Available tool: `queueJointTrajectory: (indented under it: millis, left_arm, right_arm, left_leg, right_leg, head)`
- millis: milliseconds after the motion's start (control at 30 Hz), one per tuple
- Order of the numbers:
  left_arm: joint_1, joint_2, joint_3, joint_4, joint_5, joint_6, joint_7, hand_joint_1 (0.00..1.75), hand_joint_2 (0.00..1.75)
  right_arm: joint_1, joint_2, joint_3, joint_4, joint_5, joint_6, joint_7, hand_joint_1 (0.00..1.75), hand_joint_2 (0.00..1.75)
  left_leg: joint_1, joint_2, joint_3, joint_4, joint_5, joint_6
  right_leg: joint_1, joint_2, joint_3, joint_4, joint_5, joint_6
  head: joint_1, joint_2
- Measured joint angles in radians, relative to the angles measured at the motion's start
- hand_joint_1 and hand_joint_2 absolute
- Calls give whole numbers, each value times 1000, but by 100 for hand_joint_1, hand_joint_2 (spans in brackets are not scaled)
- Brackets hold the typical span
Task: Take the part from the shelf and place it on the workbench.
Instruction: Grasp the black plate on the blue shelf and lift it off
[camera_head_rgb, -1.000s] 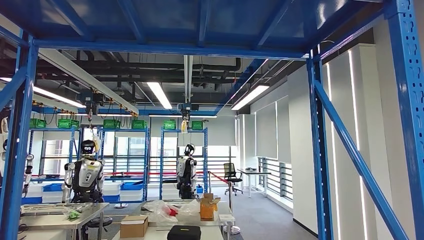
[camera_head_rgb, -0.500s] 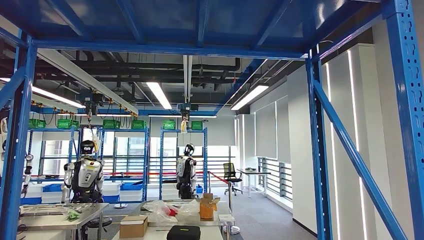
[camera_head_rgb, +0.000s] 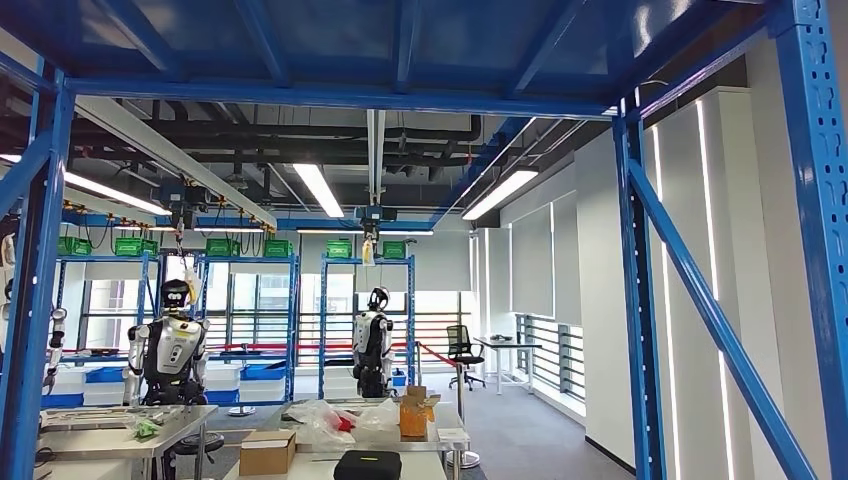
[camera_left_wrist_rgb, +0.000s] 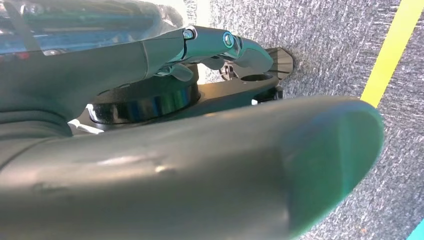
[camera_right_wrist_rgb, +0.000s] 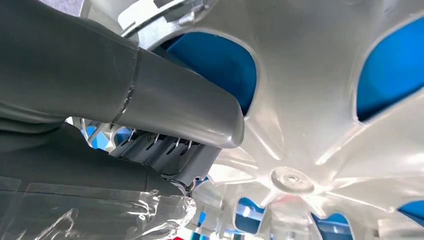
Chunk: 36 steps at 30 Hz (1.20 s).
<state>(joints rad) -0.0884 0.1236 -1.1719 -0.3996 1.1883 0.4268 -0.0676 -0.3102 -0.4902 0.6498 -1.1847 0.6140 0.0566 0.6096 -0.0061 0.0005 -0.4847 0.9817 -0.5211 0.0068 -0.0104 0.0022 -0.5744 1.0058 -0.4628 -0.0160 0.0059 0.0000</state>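
Note:
The part is a silver cast wheel with broad spokes around a small hub, and blue shows through its openings. My right hand is right against it near the rim. The thick grey thumb lies over one spoke, and the darker fingers curl in underneath. My left hand hangs over grey carpet, thumb and fingers apart, holding nothing. The head view looks up and out through the blue shelf frame.
Beyond the frame lie workbenches with a cardboard box, a black case and plastic bags. Three other humanoid robots stand by far blue racks. A yellow floor line crosses the carpet under my left hand.

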Motion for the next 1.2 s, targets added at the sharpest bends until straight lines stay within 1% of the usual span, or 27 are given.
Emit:
queueJointTrajectory:
  millis: [167, 400, 533, 733, 767, 867, 900, 1033, 1200]
  left_arm:
    - [0, 0, 0, 0, 3, 4, -1, 0, 0]
    - [0, 0, 0, -6, 11, 11, -3, 0, 0]
    - [0, 0, 0, -9, 19, 12, -8, 0, 0]
    - [1, 0, 0, -12, 22, 11, -13, 0, 0]
    - [1, 0, 0, -13, 22, 11, -14, 0, 0]
    - [1, 1, 0, -15, 23, 10, -17, 0, 0]
    - [1, 1, 0, -15, 23, 10, -18, 0, 0]
    - [1, 3, 0, -16, 23, 9, -17, 0, 0]
    - [1, 5, -1, -17, 23, 9, -12, 0, 0]
  right_arm:
    - [-12, 0, 9, -3, 17, -1, 0, 175, 0]
    - [-28, 0, 26, -22, 59, -37, 0, 175, 0]
    - [-43, 0, 39, -51, 95, -56, 0, 175, 0]
    - [-59, 1, 53, -95, 114, -55, 0, 175, 0]
    - [-60, 1, 54, -101, 114, -55, 0, 166, 0]
    - [-61, 1, 57, -116, 115, -50, 0, 35, 0]
    - [-60, 2, 56, -119, 114, -44, 0, 0, 0]
    - [-55, 3, 52, -121, 106, -13, 0, 0, 0]
    - [-45, 5, 44, -121, 99, -12, 0, 0, 0]
  left_leg:
    - [0, 0, 0, 0, 0, 0]
    - [0, 0, 0, 0, 0, 0]
    - [0, 0, 0, 0, 0, 0]
    - [0, 0, 0, 0, 0, 0]
    - [0, 0, 0, 0, 0, 0]
    - [0, 0, 0, 0, 0, 0]
    - [0, 0, 0, 0, 0, 0]
    - [0, 0, 0, 0, 0, 0]
    - [0, 0, 0, 0, 0, 0]
  right_leg:
    - [0, 0, 0, 0, 0, 0]
    - [0, 0, 0, 0, 0, 0]
    - [0, 0, 0, 0, 0, 0]
    - [0, 0, 0, 0, 0, 0]
    - [0, 0, 0, 0, 0, 0]
    - [0, 0, 0, 0, 0, 0]
    - [0, 0, 0, 0, 0, 0]
    - [0, 0, 0, 0, 0, 0]
    - [0, 0, 0, 0, 0, 0]
  head:
    - [0, 0]
    - [0, 0]
    - [0, 0]
    - [0, 0]
    - [0, 0]
    - [0, 0]
    - [0, 0]
    - [0, 0]
    - [0, 0]
